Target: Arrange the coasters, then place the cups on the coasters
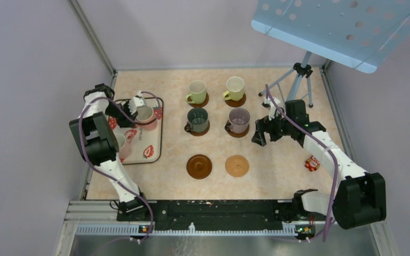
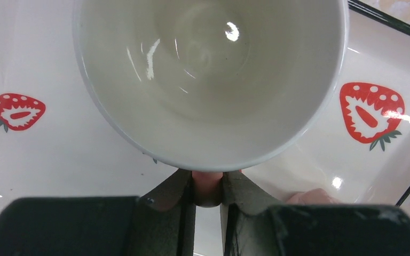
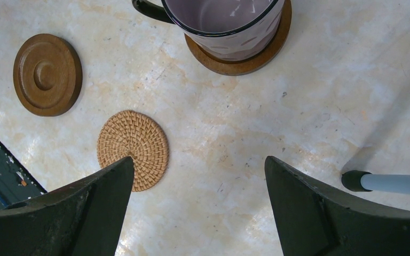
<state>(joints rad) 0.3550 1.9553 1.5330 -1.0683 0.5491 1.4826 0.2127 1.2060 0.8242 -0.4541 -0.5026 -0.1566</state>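
Note:
On the strawberry tray (image 1: 152, 140) at the left stands a pink cup (image 1: 147, 116); my left gripper (image 1: 136, 108) is shut on its handle. The left wrist view shows its pale inside (image 2: 211, 80) and the pink handle (image 2: 208, 186) pinched between the fingers (image 2: 173, 192). A second pink cup (image 1: 121, 144) is partly hidden behind the left arm. Two light green cups (image 1: 196, 90) (image 1: 235, 87), a dark green-grey cup (image 1: 197, 119) and a mauve cup (image 1: 239, 119) (image 3: 224, 24) each sit on a coaster. A dark brown coaster (image 1: 199, 166) (image 3: 47, 74) and a tan coaster (image 1: 237, 166) (image 3: 133, 149) lie bare. My right gripper (image 1: 261, 133) (image 3: 198, 162) hangs open right of the mauve cup.
A tripod (image 1: 301, 74) carrying a blue perforated board (image 1: 341, 26) stands at the back right; one foot (image 3: 355, 180) is close to my right fingers. A small red object (image 1: 313, 163) lies by the right arm. A black rail (image 1: 208, 210) runs along the near edge.

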